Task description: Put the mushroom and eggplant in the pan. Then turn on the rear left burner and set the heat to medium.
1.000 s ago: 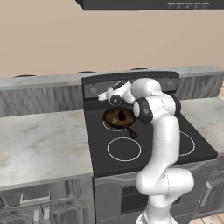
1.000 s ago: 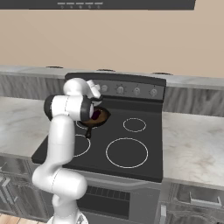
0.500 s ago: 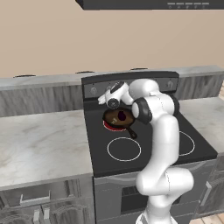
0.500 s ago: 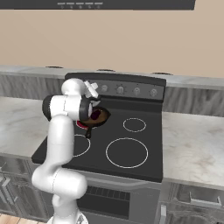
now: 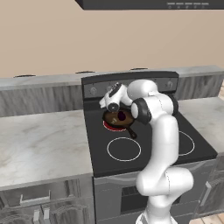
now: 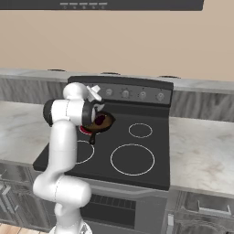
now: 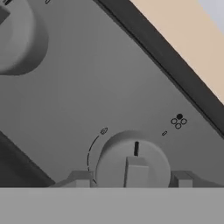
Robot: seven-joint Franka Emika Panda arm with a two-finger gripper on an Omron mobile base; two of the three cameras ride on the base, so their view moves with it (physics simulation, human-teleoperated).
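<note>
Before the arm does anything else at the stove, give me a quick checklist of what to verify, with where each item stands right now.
1. Eggplant in the pan: ok, dark purple shape inside.
2. Mushroom in the pan: cannot tell, too small to make out.
3. Pan on the rear left burner: ok, and red glows under its edge, so the burner looks on.
4. Gripper lined up on the knob: ok, fingertips flank it on both sides.
5. Jaws closed on the knob: cannot tell, contact isn't visible.
6. Heat at medium: cannot tell, the knob's mark points into the gap beside the dial arc but no level is readable.
</note>
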